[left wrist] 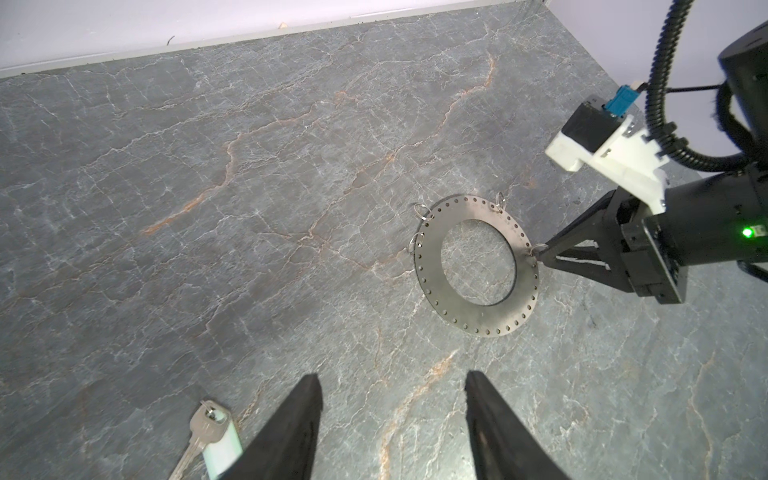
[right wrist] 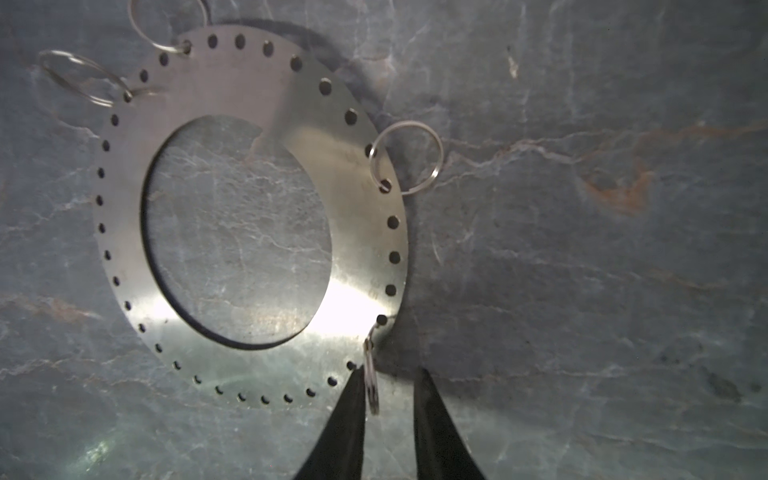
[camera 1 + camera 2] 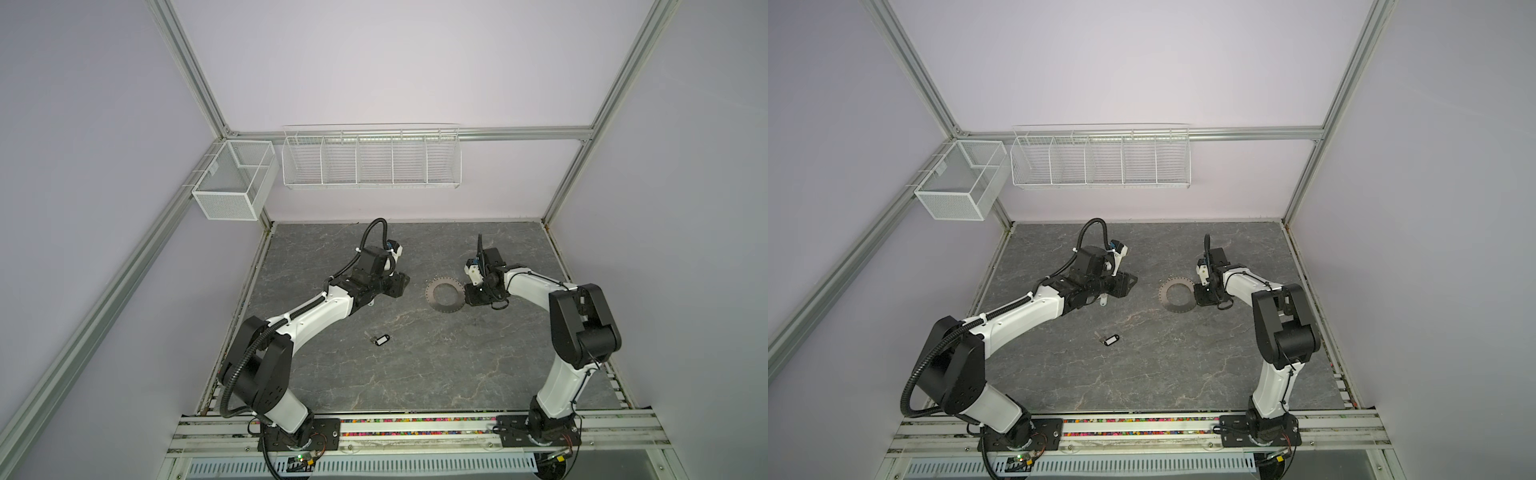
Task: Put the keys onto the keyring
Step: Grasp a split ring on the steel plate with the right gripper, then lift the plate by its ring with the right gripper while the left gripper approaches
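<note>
a: start at the front of the desk (image 3: 415, 374) — what's waiting there?

b: the black-tagged key (image 3: 379, 340) lies flat on its own in the open. a little further in, the white-tagged key (image 1: 208, 432) lies just beside the left gripper (image 1: 390, 376), whose jaws stand part open with nothing between them.

a: so neither key is on. and the keyring?

b: the keyring (image 1: 428, 266) lies flat in the far half of the desk, between the two arms. the right gripper (image 2: 392, 372) is down at its rim, jaws part open and straddling a small split ring (image 2: 372, 382) that hangs from one rim hole. that ring stands on edge, touching one finger (image 2: 340, 415). the other finger is just clear of it, so i'd not call it gripped.

a: how should that pinch go?

b: my judgement — close squarely on the wire of the split ring, not on the plate, and gently, since a thin ring on edge can flip flat or squirt out. keep the tips low but off the desk. once pinched, hold it steady and a bit raised so the left arm has a fixed target for the white-tagged key.

a: anything else on the rim?

b: three more split rings (image 2: 439, 160), all bare. beyond, on the far wall, a wire rack (image 3: 370, 162), and on the left wall a mesh basket (image 3: 232, 183) — no part in this.
</note>
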`<state>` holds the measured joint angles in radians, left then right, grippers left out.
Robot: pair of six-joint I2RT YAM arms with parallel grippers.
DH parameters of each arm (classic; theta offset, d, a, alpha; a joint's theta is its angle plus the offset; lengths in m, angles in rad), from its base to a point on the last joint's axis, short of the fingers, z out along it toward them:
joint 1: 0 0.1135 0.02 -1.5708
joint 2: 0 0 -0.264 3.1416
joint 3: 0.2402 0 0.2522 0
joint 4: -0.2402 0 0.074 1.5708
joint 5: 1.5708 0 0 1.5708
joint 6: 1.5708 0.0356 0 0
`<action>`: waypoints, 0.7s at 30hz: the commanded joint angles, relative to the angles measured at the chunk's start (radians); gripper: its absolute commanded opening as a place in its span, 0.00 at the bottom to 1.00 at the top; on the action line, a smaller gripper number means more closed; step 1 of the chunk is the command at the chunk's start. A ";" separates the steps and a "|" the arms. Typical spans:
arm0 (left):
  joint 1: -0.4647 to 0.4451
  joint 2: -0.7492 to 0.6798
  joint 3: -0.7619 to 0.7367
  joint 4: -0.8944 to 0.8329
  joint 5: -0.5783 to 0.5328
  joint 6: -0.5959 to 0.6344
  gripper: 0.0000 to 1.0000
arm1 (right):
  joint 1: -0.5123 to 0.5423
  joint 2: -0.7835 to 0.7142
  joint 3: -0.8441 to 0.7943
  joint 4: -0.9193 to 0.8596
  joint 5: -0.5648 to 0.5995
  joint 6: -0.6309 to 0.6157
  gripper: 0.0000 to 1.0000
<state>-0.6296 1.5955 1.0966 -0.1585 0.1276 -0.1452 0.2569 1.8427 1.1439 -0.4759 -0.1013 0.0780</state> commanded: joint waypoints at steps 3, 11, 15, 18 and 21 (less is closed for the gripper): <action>-0.007 0.014 0.031 -0.024 -0.014 0.010 0.54 | -0.004 0.007 0.016 -0.039 0.000 -0.027 0.20; -0.007 0.024 0.040 -0.023 -0.013 0.009 0.52 | -0.002 0.012 0.023 -0.046 -0.016 -0.072 0.10; -0.008 0.024 0.040 -0.021 -0.013 0.009 0.51 | -0.002 0.009 0.033 -0.060 -0.013 -0.089 0.08; -0.008 0.021 0.039 -0.021 -0.014 0.012 0.51 | 0.002 -0.004 0.032 -0.059 -0.022 -0.115 0.07; -0.009 0.010 0.036 -0.019 -0.013 0.029 0.51 | 0.017 -0.026 0.036 -0.071 -0.026 -0.173 0.07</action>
<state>-0.6296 1.6089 1.1034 -0.1635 0.1272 -0.1375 0.2600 1.8462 1.1625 -0.5152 -0.1055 -0.0185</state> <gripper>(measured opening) 0.507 0.071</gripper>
